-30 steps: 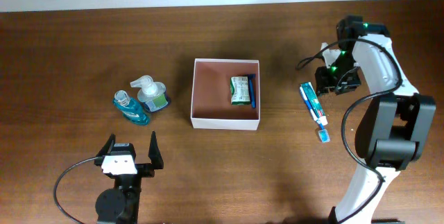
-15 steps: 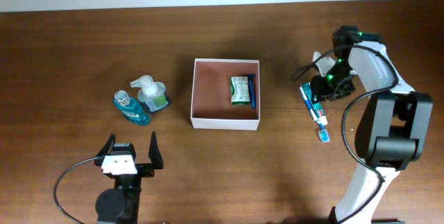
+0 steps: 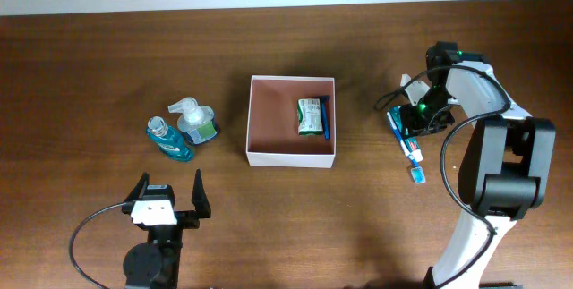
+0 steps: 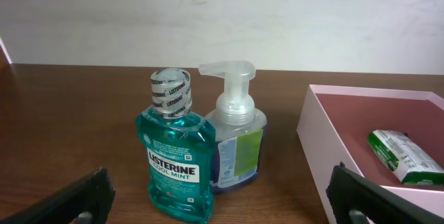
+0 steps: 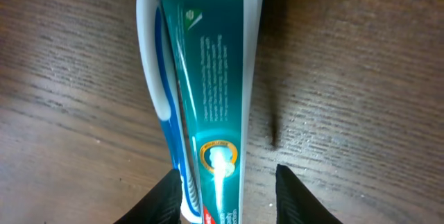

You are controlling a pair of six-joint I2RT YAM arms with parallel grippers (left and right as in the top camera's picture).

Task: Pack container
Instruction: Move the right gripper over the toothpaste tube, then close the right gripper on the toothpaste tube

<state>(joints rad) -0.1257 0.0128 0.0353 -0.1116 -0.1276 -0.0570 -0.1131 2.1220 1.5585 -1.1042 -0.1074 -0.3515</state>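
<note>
The container [image 3: 290, 158] is a square white-walled box with a reddish-brown inside, at the table's middle; its near wall [image 4: 325, 148] shows in the left wrist view. Inside lie a green packet [image 3: 310, 115] and a thin blue item [image 3: 326, 117]. To its right a teal toothpaste tube [image 3: 405, 137] lies flat. My right gripper [image 3: 412, 117] is low over it. In the right wrist view the gripper [image 5: 225, 182] straddles the tube [image 5: 208, 78] and a blue-white toothbrush [image 5: 156, 78], its left finger against the brush and a gap beside its right finger. My left gripper [image 3: 168, 191] stands wide open at front left.
A teal mouthwash bottle [image 3: 170, 140] and a clear pump soap bottle [image 3: 195, 121] stand together left of the container, straight ahead of the left gripper [image 4: 218, 196]. A small blue and white piece [image 3: 417, 174] lies just in front of the tube.
My right gripper has come forward and left from behind the tube, down over it, and its jaws have narrowed. The left arm has not moved.
</note>
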